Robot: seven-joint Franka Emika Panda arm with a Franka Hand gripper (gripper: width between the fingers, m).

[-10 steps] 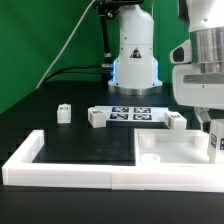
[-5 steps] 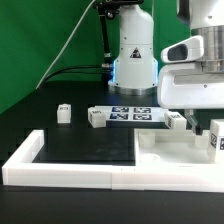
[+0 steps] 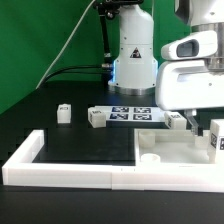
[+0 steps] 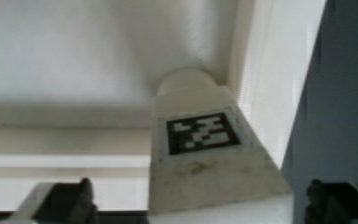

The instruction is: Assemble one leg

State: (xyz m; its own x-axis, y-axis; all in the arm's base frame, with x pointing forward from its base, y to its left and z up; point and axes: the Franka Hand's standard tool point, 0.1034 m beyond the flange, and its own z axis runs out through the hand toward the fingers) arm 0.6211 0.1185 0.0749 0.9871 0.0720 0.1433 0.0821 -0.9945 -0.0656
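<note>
Leg [image 4: 206, 150] between fingers [image 4: 64, 200], tag facing wrist camera.

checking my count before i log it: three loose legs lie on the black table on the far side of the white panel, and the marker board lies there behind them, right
Yes: the exterior view shows three loose legs lying out there, one leg toward that view's left and one at each end of the marker board. A further tagged piece sits by the gripper, partly hidden. The marker board does lie on the black table beyond the white panel.
</note>
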